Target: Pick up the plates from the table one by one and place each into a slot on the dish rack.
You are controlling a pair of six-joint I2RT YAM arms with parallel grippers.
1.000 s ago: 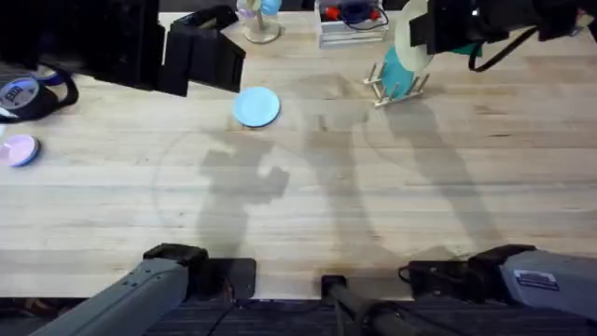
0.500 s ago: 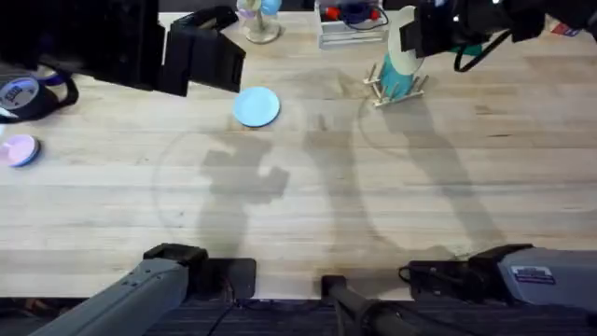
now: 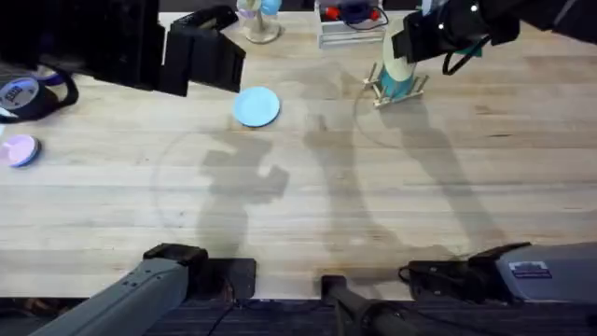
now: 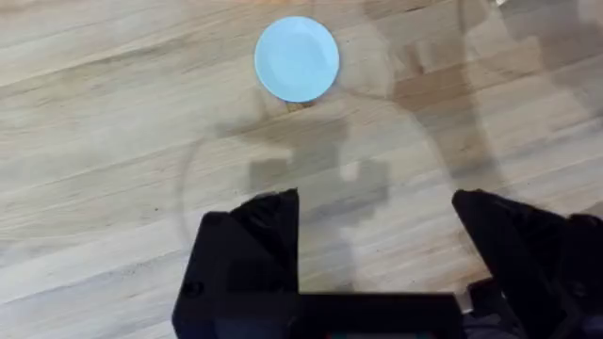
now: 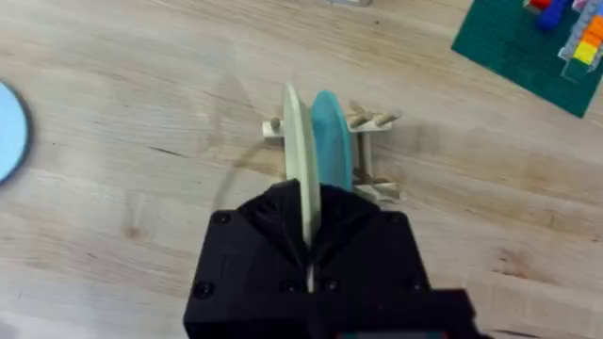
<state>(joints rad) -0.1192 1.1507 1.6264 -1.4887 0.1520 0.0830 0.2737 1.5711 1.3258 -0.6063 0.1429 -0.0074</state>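
Lowered, right fingers (image 5: 309, 247) grip cream plate (image 5: 300, 160) edge-on entering dish rack (image 5: 363, 155); left fingers (image 4: 377, 235) spread.

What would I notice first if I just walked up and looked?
The right gripper pinching a cream-yellow plate on edge, lowering it into the dish rack beside a teal plate, at the table's far right. Then the sky-blue plate, flat on the table.

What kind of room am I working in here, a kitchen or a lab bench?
Probably a lab or workshop bench, not a kitchen: a plank wooden table, a roll of tape near its left edge, and a green board with coloured bricks beyond the small dish rack. No sink or stove in view.
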